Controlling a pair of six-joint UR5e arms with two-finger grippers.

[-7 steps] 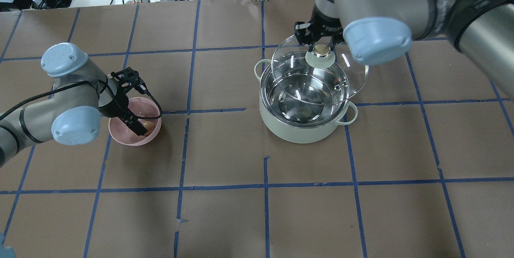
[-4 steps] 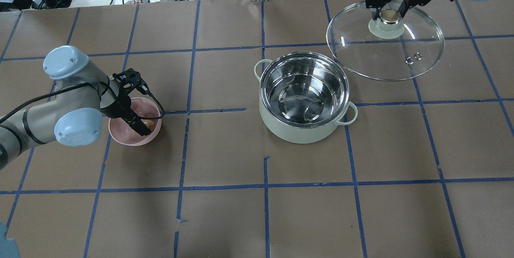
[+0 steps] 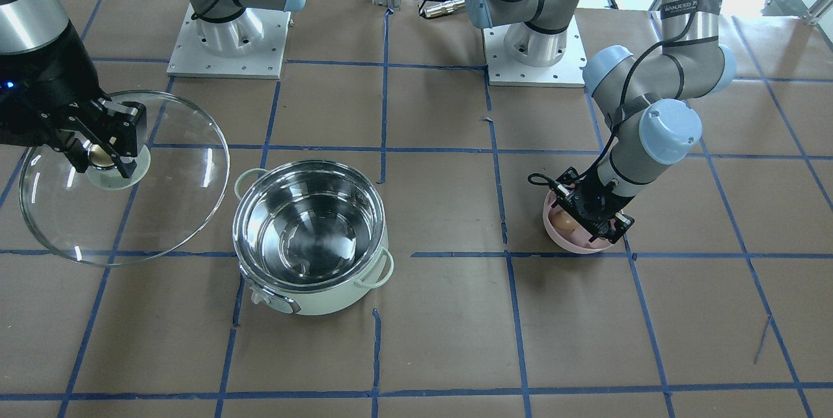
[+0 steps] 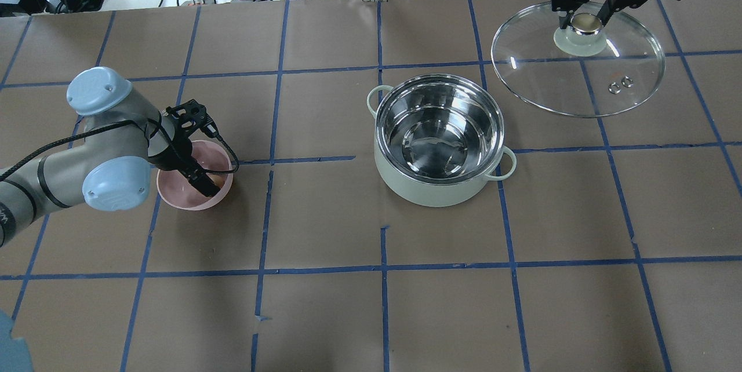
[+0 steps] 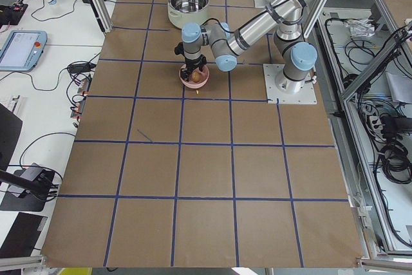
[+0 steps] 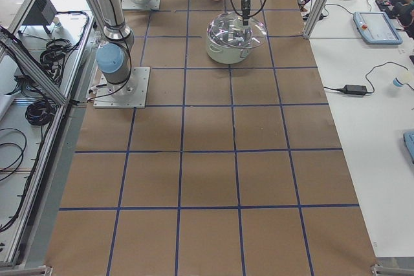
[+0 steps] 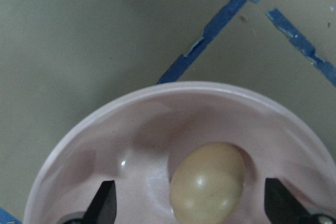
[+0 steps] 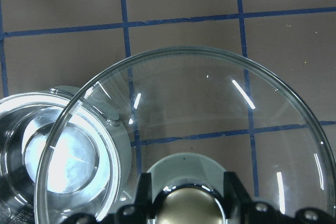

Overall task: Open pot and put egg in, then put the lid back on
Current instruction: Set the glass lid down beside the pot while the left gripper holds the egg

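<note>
Left hand (image 4: 204, 185)'s apart, straddling the egg (image 7: 207, 183); looks slick and brittle, so I'd pinch its middle softly. Right hand (image 4: 586, 18)'s clamping the lid (image 4: 579, 83).

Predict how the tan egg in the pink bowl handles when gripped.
Smooth, glossy tan oval egg: probably slippery, likely cracks if squeezed hard. Rounded, loose in the round pink bowl, so may roll if nudged.

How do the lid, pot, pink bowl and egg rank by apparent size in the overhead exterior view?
1. lid: looks widest, but it may sit nearer the camera, so its lead over the pot is unsure.
2. pot
3. pink bowl
4. egg: only a sliver shows in the bowl.
</note>
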